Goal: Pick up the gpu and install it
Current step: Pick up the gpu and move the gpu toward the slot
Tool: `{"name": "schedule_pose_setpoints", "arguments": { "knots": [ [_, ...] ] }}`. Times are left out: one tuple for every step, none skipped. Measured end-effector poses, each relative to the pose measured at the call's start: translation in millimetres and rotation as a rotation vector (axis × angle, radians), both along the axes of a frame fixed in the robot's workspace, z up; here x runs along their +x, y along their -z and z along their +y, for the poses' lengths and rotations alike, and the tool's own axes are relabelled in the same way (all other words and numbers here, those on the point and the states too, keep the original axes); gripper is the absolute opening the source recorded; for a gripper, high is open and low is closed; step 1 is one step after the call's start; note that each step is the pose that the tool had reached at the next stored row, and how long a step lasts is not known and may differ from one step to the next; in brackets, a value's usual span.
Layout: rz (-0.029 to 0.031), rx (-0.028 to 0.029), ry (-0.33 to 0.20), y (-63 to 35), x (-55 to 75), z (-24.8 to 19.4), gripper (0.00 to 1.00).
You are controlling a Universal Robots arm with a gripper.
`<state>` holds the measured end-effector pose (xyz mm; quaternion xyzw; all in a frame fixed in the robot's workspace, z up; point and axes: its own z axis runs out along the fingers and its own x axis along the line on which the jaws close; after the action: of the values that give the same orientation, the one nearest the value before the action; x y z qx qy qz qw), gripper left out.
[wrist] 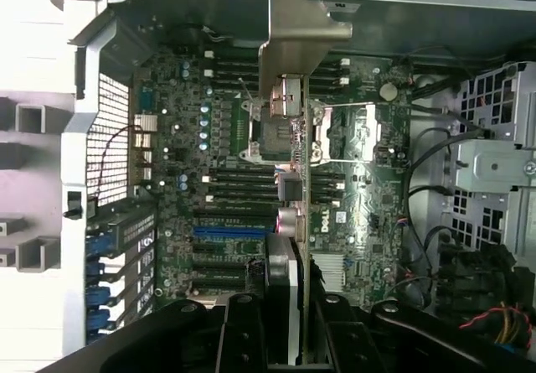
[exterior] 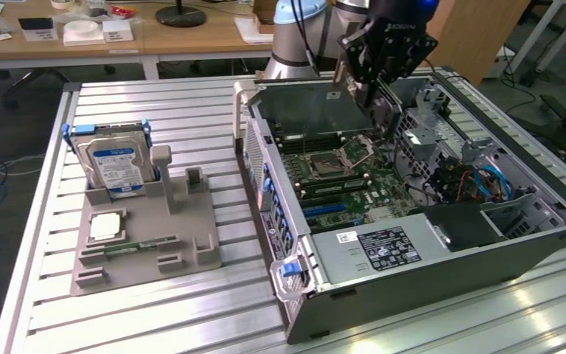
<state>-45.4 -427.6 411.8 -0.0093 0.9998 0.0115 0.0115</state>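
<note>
1 black robot gripper (exterior: 362, 76) is clamped on the gpu (exterior: 312, 110), a thin flat rectangular card w/ dark face & narrow silver metal bracket at 1 end. Card is held on edge above an open grey metal computer case (exterior: 441, 284), over the far part of its green motherboard (exterior: 342, 184), near the case's back wall. Wrist view: gripper (wrist: 289, 327) has 2 black fingers (wrist: 243, 335) pressed on either side of the gpu (wrist: 291, 190), seen edge-on, bracket farthest from the gripper, motherboard (wrist: 209, 222) & a blue slot (wrist: 230, 231) beneath. Exterior view's left: silver hard drive w/ blue-white label (exterior: 114, 166) stands upright in a grey plastic holder (exterior: 145, 251) on a slatted aluminium table (exterior: 165, 103).
</note>
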Motion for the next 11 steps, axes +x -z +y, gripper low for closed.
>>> {"name": "schedule_pose_setpoints", "arguments": {
  "knots": [
    [-0.0001, 0.0007, -0.001, 0.0, 2.1, 0.0, 0.28],
    [0.0000, 0.0011, -0.001, 0.1, 3.9, 0.0, 0.28],
    [0.0001, 0.0012, -0.002, 0.0, 5.8, 0.0, 0.28],
    [0.0000, 0.0013, -0.002, 0.1, 7.3, 0.0, 0.28],
    [0.0000, 0.0014, -0.003, 0.1, 8.8, 0.0, 0.28],
    [0.0000, 0.0015, -0.003, 0.0, 10.5, 0.0, 0.28],
    [0.0000, 0.0017, -0.003, 0.1, 12.2, 0.0, 0.28],
    [0.0000, 0.0019, -0.003, 0.1, 13.8, 0.0, 0.28],
    [0.0000, 0.0021, -0.003, 0.1, 15.6, 0.0, 0.28],
    [0.0000, 0.0022, -0.003, 0.1, 16.9, 0.0, 0.28],
    [0.0000, 0.0024, -0.003, 0.1, 18.0, 0.0, 0.28]
  ]
}}
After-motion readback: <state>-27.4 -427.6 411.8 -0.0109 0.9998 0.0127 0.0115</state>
